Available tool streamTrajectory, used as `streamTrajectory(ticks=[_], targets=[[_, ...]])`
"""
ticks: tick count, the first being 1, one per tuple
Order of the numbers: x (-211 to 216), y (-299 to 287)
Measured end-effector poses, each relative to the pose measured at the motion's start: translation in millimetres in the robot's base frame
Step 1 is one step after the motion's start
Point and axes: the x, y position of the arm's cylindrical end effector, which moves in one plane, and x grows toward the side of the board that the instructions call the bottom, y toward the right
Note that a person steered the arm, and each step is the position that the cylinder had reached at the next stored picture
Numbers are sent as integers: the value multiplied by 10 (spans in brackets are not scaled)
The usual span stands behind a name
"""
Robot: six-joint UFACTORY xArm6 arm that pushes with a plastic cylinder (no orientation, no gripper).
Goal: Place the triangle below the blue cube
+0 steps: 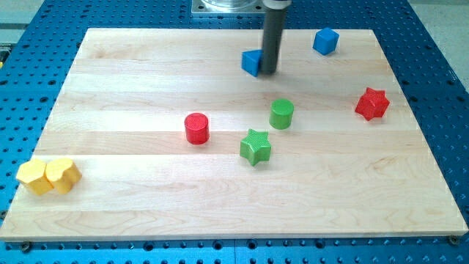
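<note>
Blue triangle: touched by my tip on the tip's left.
Blue cube: up-right of my tip, well apart.
Gripper: none fitted; only a rod is seen.
Green cylinder: just below my tip.
Green star: further below.
Red cylinder: down-left.
Red star: far right.
Yellow blocks: surface bottom-left corner.

- Looking down at an angle from beyond the wooden board's near edge.
- Facing the board's far edge.
- Sitting back enough, taking in almost the entire board.
</note>
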Motion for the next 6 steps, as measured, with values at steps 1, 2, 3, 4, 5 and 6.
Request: streamTrajectory(ticks=[1, 2, 3, 4, 5, 6], targets=[[120, -20], [395, -369], [43, -709], [-169, 178], [-234, 926], [-168, 409]])
